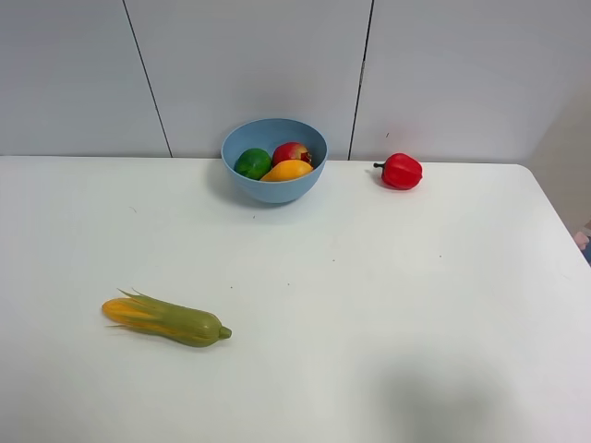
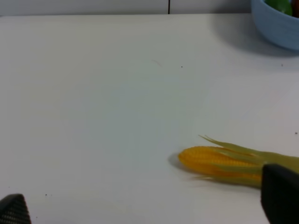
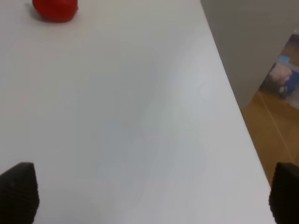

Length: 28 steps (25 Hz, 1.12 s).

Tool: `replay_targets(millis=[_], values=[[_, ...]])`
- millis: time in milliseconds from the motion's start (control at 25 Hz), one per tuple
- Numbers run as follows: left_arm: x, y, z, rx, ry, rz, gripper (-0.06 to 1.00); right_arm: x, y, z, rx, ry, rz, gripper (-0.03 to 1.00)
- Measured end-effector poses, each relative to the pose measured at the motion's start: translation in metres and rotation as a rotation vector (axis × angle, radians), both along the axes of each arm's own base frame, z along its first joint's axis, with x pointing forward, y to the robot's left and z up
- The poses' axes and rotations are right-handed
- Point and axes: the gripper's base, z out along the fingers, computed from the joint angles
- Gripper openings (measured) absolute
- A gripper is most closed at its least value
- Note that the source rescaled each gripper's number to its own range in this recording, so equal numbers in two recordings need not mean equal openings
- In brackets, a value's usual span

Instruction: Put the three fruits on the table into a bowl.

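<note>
The light blue bowl [image 1: 274,189] stands at the back middle of the white table [image 1: 388,277]. Inside it lie the three fruits: a green lime [image 1: 252,163], a red pomegranate [image 1: 292,151] and an orange-yellow mango [image 1: 287,171]. The left wrist view catches the bowl's wall [image 2: 278,28] with a bit of the lime [image 2: 280,4] over the rim. My left gripper [image 2: 147,205] is open, its dark fingertips far apart, with nothing between them. My right gripper [image 3: 152,196] is likewise open and empty over bare table. Neither arm shows in the exterior high view.
A corn cob [image 1: 166,320] lies at the front left, close to one left fingertip [image 2: 280,196] in the left wrist view. A red bell pepper [image 1: 401,171] sits right of the bowl. The table's right edge [image 3: 233,107] drops to a wooden floor [image 3: 275,126].
</note>
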Motion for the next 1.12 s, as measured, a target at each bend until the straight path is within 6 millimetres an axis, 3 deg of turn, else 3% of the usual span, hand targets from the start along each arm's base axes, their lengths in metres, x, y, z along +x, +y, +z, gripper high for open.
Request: replay_targets(millis=[1120], values=[[0.0000,0.0000,0.0000,0.000,0.000,0.000,0.99,0.0008,-0.0017,0.0004,0.009,-0.014,-0.025,1.00]])
